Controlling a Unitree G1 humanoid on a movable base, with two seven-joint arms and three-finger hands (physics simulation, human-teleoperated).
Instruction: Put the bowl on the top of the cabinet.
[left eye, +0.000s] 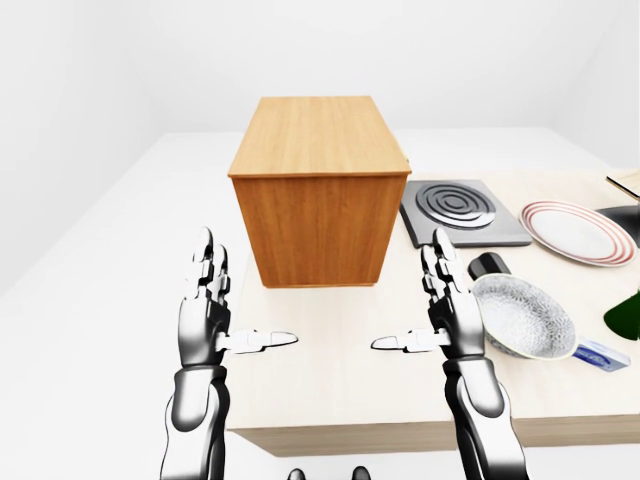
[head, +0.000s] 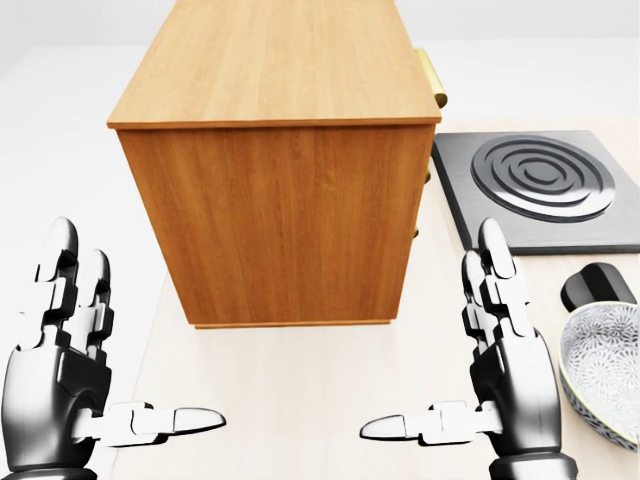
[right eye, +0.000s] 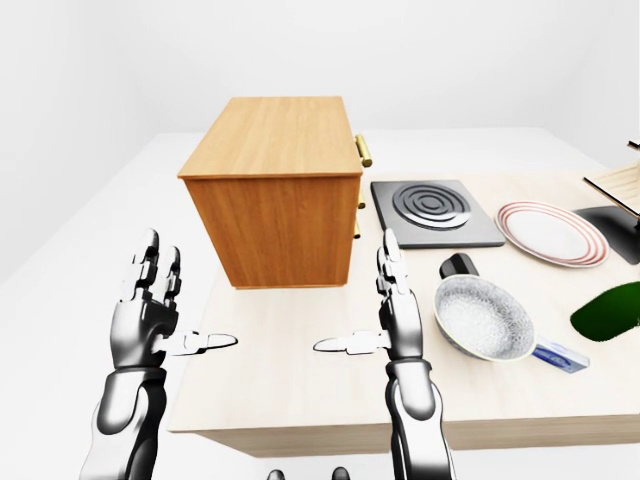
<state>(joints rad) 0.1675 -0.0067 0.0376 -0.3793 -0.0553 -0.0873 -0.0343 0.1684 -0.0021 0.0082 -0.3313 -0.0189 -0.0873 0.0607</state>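
Both hands hang over the near edge of the tabletop (left eye: 330, 350) with nothing in them, which reads as a ready pose before any reach. The left hand (left eye: 205, 320) and the right hand (left eye: 450, 315) each stand palm inward, fingers (head: 495, 270) spread and pointing up, thumbs stretched toward one another across a bare strip of wood. The bowl (left eye: 522, 316), pale and speckled inside, sits on the tabletop just beside the right hand's fingers, on their outer side, so that hand looks the natural one to take it. The cabinet (left eye: 318, 190) stands beyond and between the two sets of fingers, its flat top bare and waiting for the bowl. Past the bowl lie a stove plate (left eye: 460, 210) and a striped plate (left eye: 575, 232). A small black object (left eye: 490, 265) just beyond the bowl is partly hidden by it and hard to identify; a dark green shape (right eye: 610, 310) and a blue-white item (left eye: 600, 355) are cut by the edge or too small to name.
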